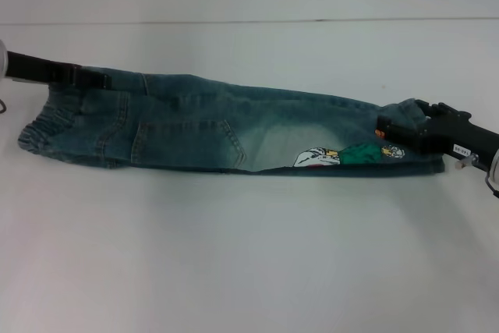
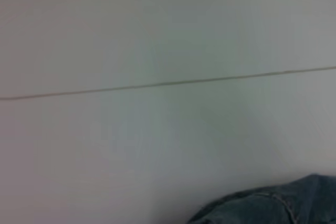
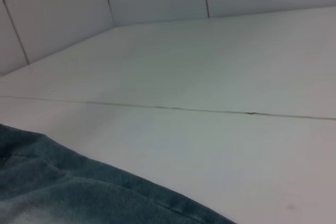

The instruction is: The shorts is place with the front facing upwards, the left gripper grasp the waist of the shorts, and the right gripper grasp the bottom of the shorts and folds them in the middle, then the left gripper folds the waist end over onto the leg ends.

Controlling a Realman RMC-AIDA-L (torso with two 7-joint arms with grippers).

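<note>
Denim is what fills the middle of our head view: the shorts (image 1: 210, 126) lie stretched out lengthwise across the white table (image 1: 249, 255), already doubled over along their length, the fold edge running along the side nearer to us. We see the elastic waist (image 1: 47, 134) bunched at our left end of the garment, and the leg ends (image 1: 390, 146) at our right end, where a colourful patch (image 1: 343, 155) in green, white and yellow peeks out along the nearer edge. A pale, faded area shows on the cloth just beside that patch, toward the waist.

Now to the arms. Our left gripper (image 1: 97, 79) sits at the far edge of the shorts by the waist end, its dark body reaching in from the left side; it touches the cloth there, but we cannot tell whether its fingers are parted or closed. Our right gripper (image 1: 386, 126) is at the leg ends, black with an orange spot near its tip, resting right on the denim; its fingers are wide open.

From the left wrist view, only a corner of the shorts (image 2: 273, 205) shows against the table. From the right wrist view, a sweep of blue denim (image 3: 68, 192) lies close under the camera, with a thin seam line (image 3: 168, 108) crossing the table surface beyond the cloth.
</note>
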